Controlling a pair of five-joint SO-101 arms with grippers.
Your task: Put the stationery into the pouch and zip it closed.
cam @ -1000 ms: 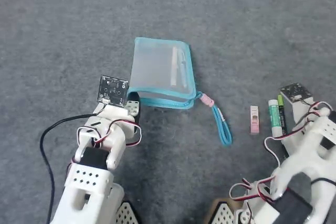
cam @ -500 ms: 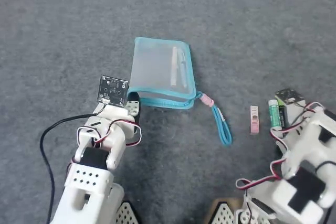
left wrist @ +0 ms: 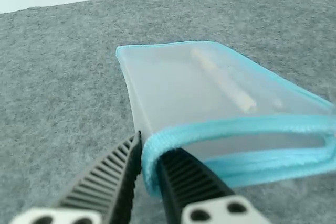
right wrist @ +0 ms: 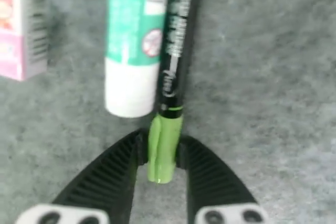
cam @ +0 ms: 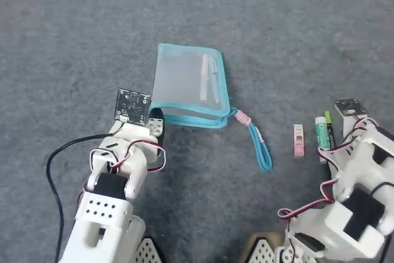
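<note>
Last second: my right arm shuffled. The wrist dipped toward the stationery, stayed down, and the arm body dropped lower in the high view. Right gripper [right wrist: 160, 145] now has its jaws pressed onto the green end of the pen [right wrist: 176, 40]. The pen looks flat on the tabletop [cam: 74, 47], touching the glue stick [right wrist: 134, 40].

Left gripper [left wrist: 149, 153] hasn't budged. It's pinching the pouch [left wrist: 210, 93] by the teal trim at its near corner. Pouch, glue stick and eraser [cam: 298, 140] are all where they were.

My read: the grasp on the pen is set, so lift and carry to the pouch comes next. Zip looks open along the edge the left gripper holds; can't tell how wide it gapes. The glue stick may roll when the pen comes up.

Count:
- 1 pouch
- 1 white stick [cam: 204, 78] already inside it
- 1 strap [cam: 261, 149] at the zip end
- 1 pen, 1 glue stick, 1 eraser: three pieces outside, well apart from the pouch, on the right arm's side
- 2 arms
</note>
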